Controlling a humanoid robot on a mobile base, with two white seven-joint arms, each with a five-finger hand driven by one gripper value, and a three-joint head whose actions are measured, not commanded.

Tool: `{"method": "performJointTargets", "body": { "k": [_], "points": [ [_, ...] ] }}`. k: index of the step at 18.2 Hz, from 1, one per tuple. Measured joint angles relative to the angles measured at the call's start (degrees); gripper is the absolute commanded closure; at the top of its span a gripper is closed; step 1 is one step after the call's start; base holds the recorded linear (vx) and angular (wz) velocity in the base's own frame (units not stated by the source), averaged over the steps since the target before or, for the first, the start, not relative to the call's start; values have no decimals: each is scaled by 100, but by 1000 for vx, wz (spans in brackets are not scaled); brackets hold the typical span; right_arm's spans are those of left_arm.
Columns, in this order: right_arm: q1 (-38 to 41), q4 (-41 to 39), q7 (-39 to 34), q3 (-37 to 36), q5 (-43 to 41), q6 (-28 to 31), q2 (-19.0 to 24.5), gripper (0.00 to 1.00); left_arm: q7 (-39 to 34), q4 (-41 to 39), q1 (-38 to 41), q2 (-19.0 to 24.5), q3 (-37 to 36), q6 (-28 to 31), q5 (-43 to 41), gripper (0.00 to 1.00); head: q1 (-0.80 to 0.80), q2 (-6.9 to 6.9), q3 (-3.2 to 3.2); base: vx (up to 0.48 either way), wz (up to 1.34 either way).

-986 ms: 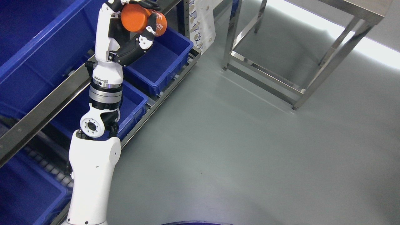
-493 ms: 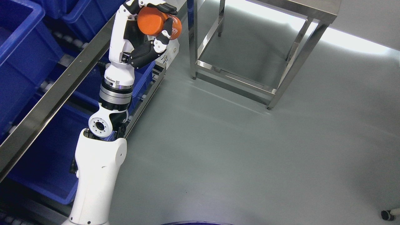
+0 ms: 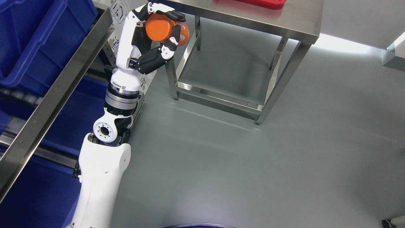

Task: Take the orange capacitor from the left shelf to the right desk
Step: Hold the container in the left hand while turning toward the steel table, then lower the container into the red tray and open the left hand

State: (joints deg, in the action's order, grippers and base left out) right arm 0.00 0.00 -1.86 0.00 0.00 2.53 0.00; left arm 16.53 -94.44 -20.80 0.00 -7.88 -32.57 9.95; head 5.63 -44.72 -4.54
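Observation:
My left hand (image 3: 163, 27) is raised near the top of the head view with its black fingers (image 3: 164, 12) curled over an orange capacitor (image 3: 161, 28). The capacitor is a short orange cylinder lying tilted in the palm, with white print on its side. It hangs in front of the near left corner of a steel desk (image 3: 269, 19), just left of the desk's front left leg. The blue-binned shelf (image 3: 53, 95) lies behind and left of the arm. My right arm does not show.
A red tray (image 3: 262, 3) lies on the desk top at the picture's upper edge. Blue bins (image 3: 41, 38) fill the slanted shelf at left. Grey floor (image 3: 237, 164) spreads across the middle and right. A white and grey corner (image 3: 394, 53) shows at far right.
The camera has swung right, so the shelf has slid left and the desk top with the red tray has come into view. The left hand still holds the capacitor, now by the desk's corner.

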Motion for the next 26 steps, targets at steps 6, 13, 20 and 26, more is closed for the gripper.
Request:
{"method": "performJointTargets", "body": {
  "k": [6,13,20,26],
  "points": [
    [0,0,0,0,0,0,0,0,-5,-2,-35,0,-301,92,-2,97,0,0,0,364,-256],
    [0,0,0,0,0,0,0,0,-4,-3,-108,0,-510,311,-2,97,0,0,0,373,-181],
    [-1,0,0,0,0,10,0,0,-164,128,-357,0,-616,917,-8,97,0,0,0,299,-91],
    [-1,0,0,0,0,16,0,0,-190,269,-502,0,-658,1120,1,96,0,0,0,180,-54]
  ]
}}
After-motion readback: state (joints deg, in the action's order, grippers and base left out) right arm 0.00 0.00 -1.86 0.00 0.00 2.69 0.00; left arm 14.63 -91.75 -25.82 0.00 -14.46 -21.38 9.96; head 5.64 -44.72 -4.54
